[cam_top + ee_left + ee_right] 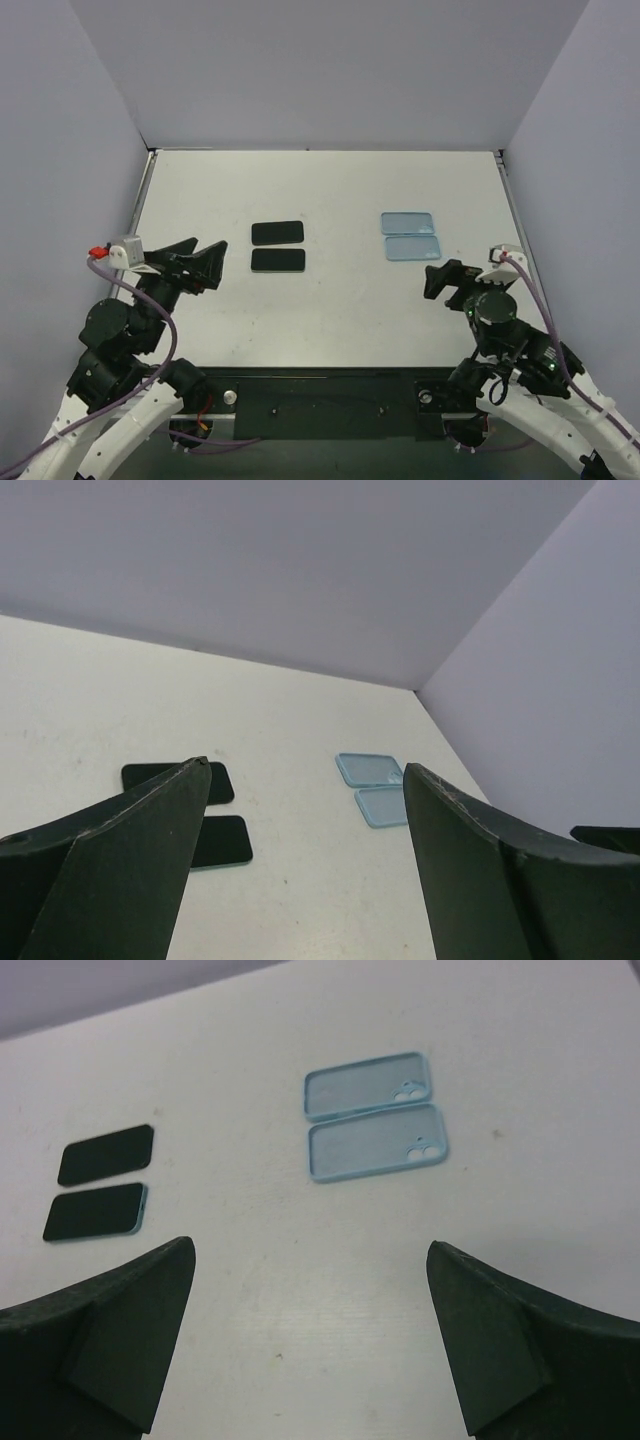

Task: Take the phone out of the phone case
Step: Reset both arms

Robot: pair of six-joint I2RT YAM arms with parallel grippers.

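Observation:
Two black phones lie face up left of the table's middle, the far phone (277, 232) (107, 1154) and the near phone (278, 260) (95, 1212) (220, 841). A thin light-blue rim shows along the near phone's edge. I cannot tell whether that rim is a phone case. Two empty light-blue phone cases (407, 222) (413, 247) (365, 1087) (377, 1143) lie side by side to the right. My left gripper (212, 250) (305, 768) hovers open left of the phones and holds nothing. Just short of the cases, my right gripper (445, 272) (310, 1246) is open and empty too.
The white table (330, 180) is boxed in by grey walls at the back and on both sides. A dark strip (320, 400) with the arm bases runs along the near edge.

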